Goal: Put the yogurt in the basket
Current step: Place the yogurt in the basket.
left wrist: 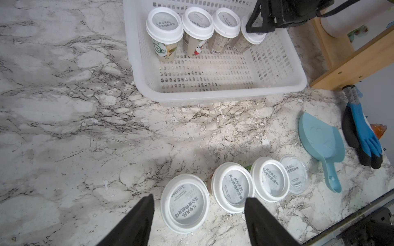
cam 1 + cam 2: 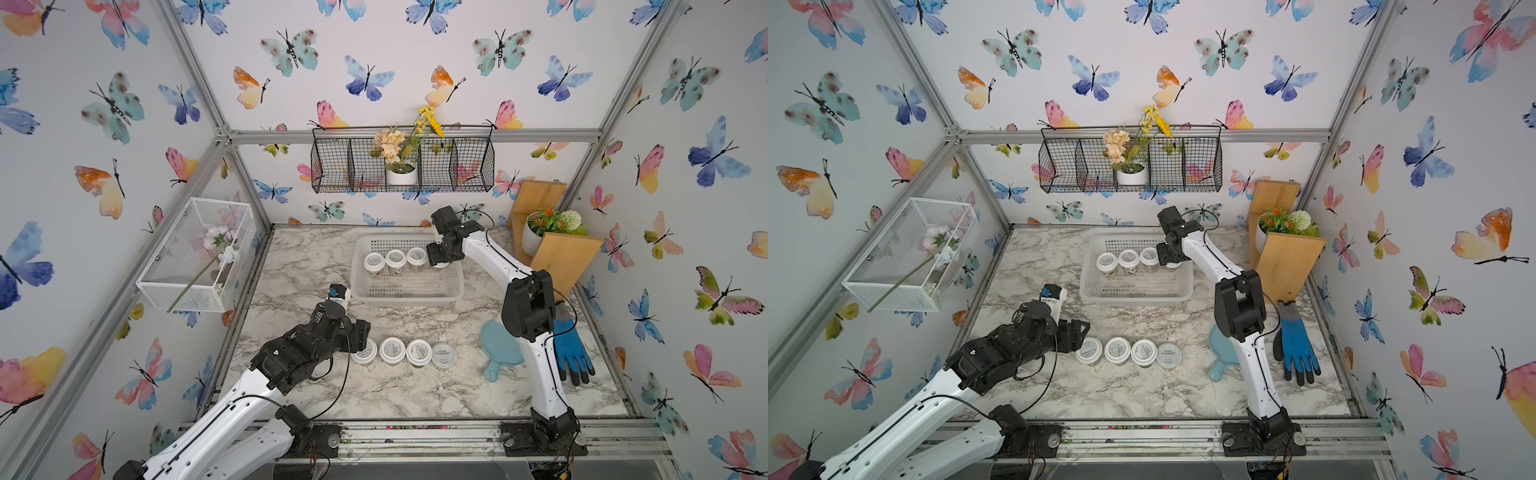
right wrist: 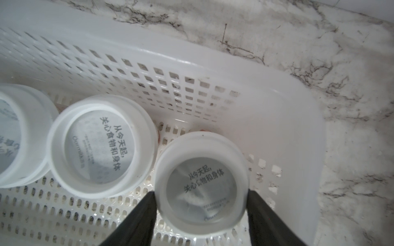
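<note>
The white perforated basket (image 2: 407,300) (image 1: 213,95) sits at the back middle of the marble table. Three yogurt jars (image 2: 395,258) stand in a row along its far side. One more yogurt jar (image 3: 200,181) stands at the row's right end, between the fingers of my right gripper (image 2: 439,262) (image 3: 201,191). That gripper is open, its fingers close beside the lid's rim. Several yogurt jars (image 2: 392,350) line up on the table near the front, the rightmost (image 2: 444,355) flatter and paler. My left gripper (image 2: 361,336) (image 1: 198,198) hangs open over the leftmost one (image 1: 184,203).
A light blue scoop (image 2: 500,349) and a blue glove (image 2: 571,345) lie right of the front row, by the right arm. A wooden stand with a potted plant (image 2: 557,249) fills the back right corner. A white wire-mesh box (image 2: 195,257) hangs on the left wall.
</note>
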Robot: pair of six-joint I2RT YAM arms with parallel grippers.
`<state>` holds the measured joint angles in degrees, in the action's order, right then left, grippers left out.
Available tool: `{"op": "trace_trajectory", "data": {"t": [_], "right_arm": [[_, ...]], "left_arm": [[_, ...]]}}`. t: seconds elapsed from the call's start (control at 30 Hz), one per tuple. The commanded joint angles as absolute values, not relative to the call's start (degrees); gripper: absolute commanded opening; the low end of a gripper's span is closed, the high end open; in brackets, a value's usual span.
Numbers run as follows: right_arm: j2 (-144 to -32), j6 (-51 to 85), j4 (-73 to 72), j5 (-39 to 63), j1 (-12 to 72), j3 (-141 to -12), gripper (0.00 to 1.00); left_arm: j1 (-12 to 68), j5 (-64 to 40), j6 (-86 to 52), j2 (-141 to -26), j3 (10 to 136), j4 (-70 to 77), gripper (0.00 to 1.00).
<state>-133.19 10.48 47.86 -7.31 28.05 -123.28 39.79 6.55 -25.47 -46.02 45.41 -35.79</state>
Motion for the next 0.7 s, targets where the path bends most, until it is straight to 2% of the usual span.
{"op": "trace_trajectory", "data": {"t": [0.0,0.17,0.37,0.53,0.63,0.67], "right_arm": [[-134.4,10.8,47.7,-7.9,27.8,-123.5,0.77],[-132.1,10.8,46.9,-7.6,27.8,-122.6,0.87],[-126.1,10.9,45.8,-5.2,27.8,-120.0,0.89],[-116.5,11.0,41.7,-1.3,27.8,-110.8,0.89],[-109.5,11.4,38.9,2.3,27.8,-103.6,0.98],[-107.0,11.5,37.7,3.3,27.8,-100.4,0.99]], "left_arm": [[40.0,5.3,-24.7,-46.1,44.7,-35.2,0.72],[40.2,5.4,-24.7,-46.4,44.7,-35.2,0.72],[40.2,5.7,-24.8,-46.8,44.8,-35.3,0.72],[40.2,6.1,-25.0,-47.2,44.8,-35.4,0.73],[40.3,6.8,-25.1,-47.9,44.9,-35.8,0.74],[40.3,7.1,-25.2,-48.2,45.0,-35.9,0.75]]}}
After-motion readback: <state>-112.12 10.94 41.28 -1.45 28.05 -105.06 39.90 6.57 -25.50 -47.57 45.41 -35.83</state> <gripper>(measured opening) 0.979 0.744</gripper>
